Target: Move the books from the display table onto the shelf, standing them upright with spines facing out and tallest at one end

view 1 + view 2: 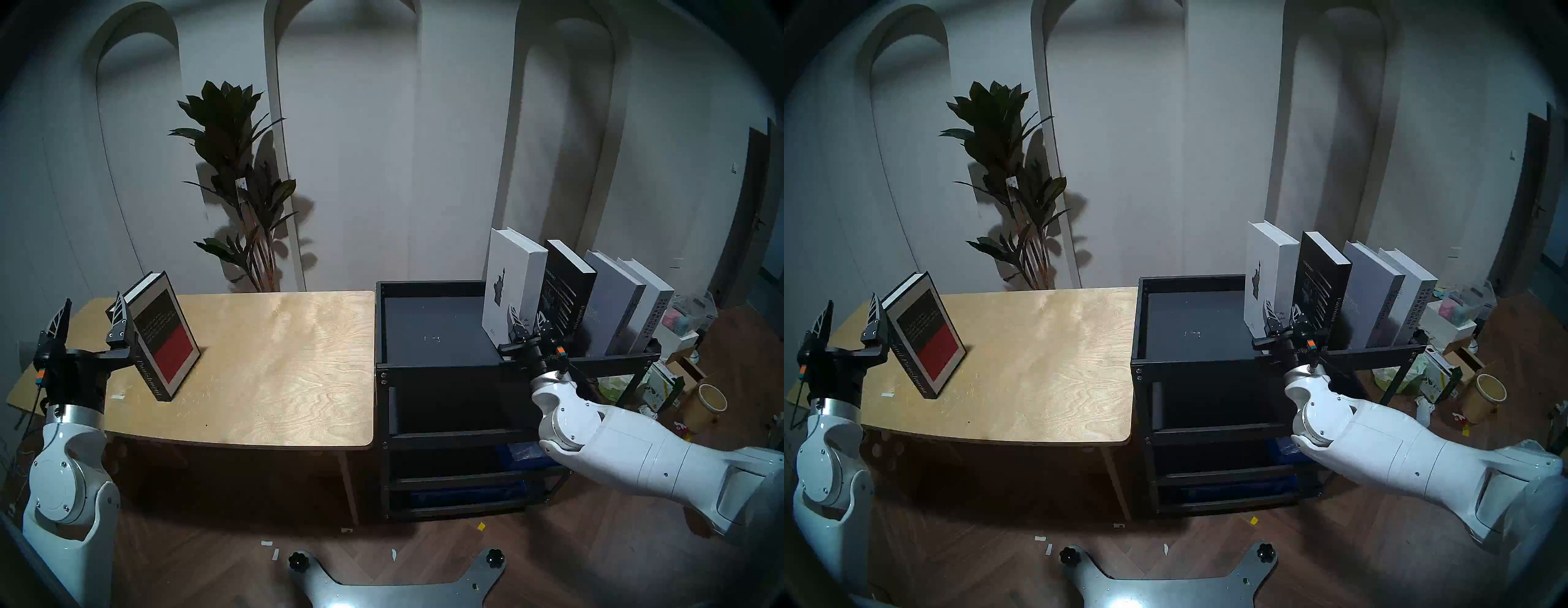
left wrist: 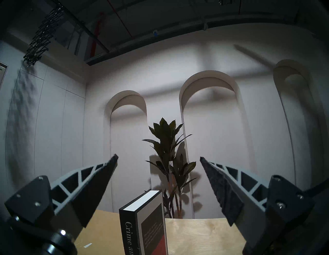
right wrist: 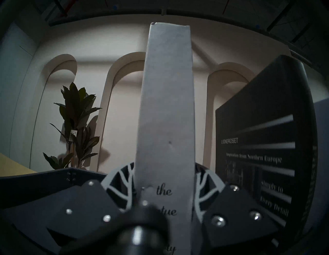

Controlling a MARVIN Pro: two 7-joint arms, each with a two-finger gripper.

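Right hand clamps the white Statue of Liberty book low on its spine, upright on the shelf. Left hand spread wide beside "Crime and Punishment", upright on the bench. Both appear rigid and heavy; grip across the spine.

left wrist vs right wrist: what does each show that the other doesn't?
Left wrist only: the open left gripper, holding nothing, above the black "Crime and Punishment" book standing on the table.

Right wrist only: the right gripper shut on the spine of the white book, the black book just to its right, and the shelf rim.

Both: the plant, the arched wall niches and the dark ceiling.
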